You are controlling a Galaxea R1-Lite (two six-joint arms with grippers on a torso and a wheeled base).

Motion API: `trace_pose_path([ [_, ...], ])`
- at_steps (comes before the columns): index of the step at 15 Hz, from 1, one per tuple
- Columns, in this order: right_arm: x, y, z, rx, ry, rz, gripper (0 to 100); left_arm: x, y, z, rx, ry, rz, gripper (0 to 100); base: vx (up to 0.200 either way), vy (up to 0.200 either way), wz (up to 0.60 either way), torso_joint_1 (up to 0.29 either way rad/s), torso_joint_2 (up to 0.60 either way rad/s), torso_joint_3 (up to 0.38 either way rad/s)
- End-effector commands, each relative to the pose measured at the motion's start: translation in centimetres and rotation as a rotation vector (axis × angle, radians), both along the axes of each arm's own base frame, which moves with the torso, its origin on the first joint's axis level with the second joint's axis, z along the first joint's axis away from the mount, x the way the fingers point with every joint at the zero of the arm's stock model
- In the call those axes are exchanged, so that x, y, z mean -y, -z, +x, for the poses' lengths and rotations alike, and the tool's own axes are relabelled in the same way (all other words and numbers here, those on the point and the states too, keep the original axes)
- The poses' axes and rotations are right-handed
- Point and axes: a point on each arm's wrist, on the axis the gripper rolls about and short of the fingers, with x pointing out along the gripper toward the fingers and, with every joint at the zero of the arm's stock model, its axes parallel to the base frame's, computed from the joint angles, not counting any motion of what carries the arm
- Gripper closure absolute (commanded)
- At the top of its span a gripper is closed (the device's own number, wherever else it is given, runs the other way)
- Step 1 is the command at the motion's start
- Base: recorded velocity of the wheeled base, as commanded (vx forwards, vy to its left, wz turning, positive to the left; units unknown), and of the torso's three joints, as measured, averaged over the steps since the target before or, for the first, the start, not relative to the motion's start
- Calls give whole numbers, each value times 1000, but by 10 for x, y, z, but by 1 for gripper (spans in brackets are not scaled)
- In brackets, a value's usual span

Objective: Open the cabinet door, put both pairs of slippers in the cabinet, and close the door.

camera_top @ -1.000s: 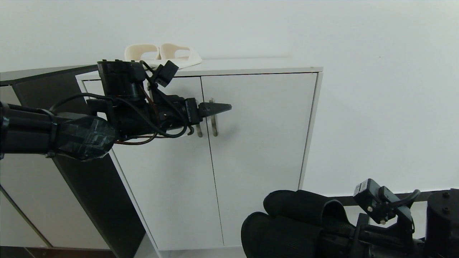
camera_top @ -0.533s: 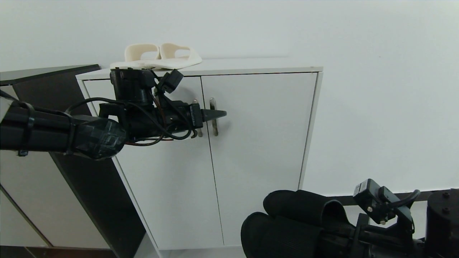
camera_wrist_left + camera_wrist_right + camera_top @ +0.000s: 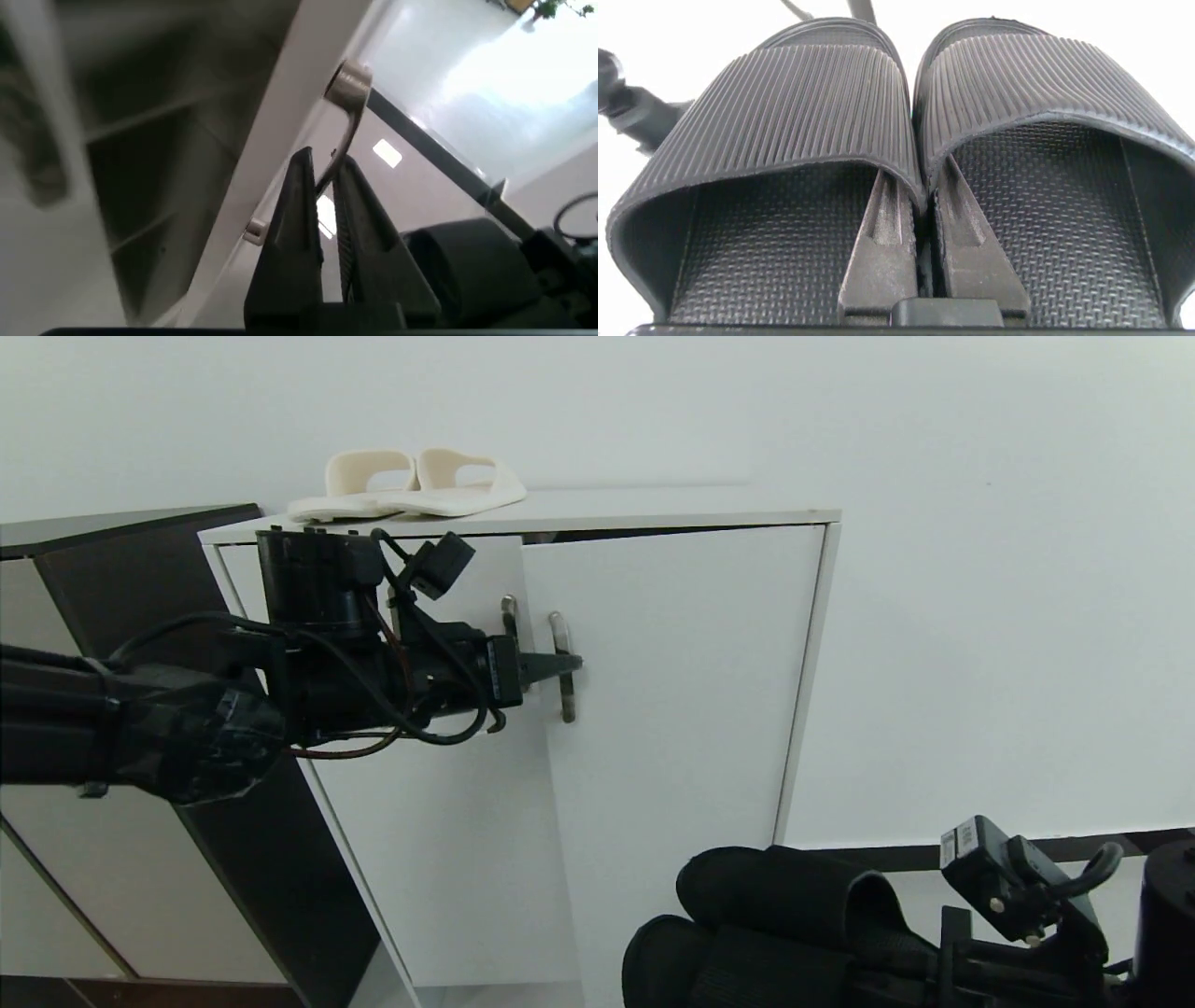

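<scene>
One white cabinet door (image 3: 672,709) now swings ajar, left pincer (image 3: 560,665) clamped on its metal handle (image 3: 557,627). The right pincer (image 3: 918,187) grips the black ribbed slippers (image 3: 775,915).

**Plain white room, two pieces of furniture**

A bare white wall (image 3: 980,569) fills the back, evenly lit, with a dark baseboard (image 3: 915,856) along its foot. A white cabinet (image 3: 691,728) stands against it. Just beside that, on the left, stands a dark unit (image 3: 131,560) with a pale glossy front panel (image 3: 75,896).
</scene>
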Motion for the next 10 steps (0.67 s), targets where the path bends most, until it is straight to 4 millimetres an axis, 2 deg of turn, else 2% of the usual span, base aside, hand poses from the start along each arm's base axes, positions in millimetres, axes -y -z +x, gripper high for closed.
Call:
trace_pose_path([
  [1,9,-6,-10,29,-57,30,100,1,-9,-31,26,37,-5,100,0,0,0,0,0,0],
  [7,10,-4,-12,41,-73,18,100,-4,-11,-54,30,49,-6,100,0,0,0,0,0,0],
  [10,10,-4,-12,41,-73,18,100,-14,-14,-76,47,47,-13,100,0,0,0,0,0,0],
])
